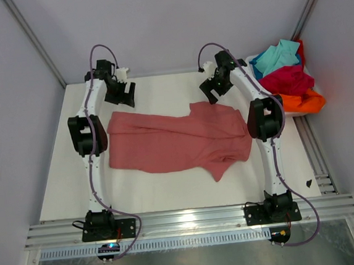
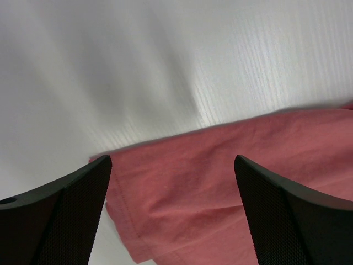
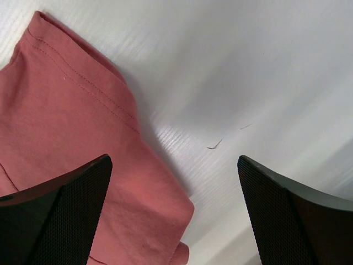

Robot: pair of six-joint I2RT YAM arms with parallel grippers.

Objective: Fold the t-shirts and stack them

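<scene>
A dusty salmon-pink t-shirt (image 1: 178, 142) lies spread and partly folded across the middle of the white table. My left gripper (image 1: 126, 93) hovers open above the shirt's far left corner; in the left wrist view the hemmed corner (image 2: 220, 187) lies below its wide-apart fingers (image 2: 60, 221), untouched. My right gripper (image 1: 213, 92) stands open over the far right part of the shirt, where a stitched sleeve edge (image 3: 71, 143) lies under its left finger and bare table under the right. Crimson (image 1: 287, 79), orange (image 1: 304, 101) and turquoise (image 1: 279, 55) t-shirts are heaped at the right.
The heap of shirts sits in a white tub (image 1: 252, 59) at the table's far right, beside the right arm. An aluminium rail (image 1: 191, 221) runs along the near edge and grey walls close in the left, back and right sides.
</scene>
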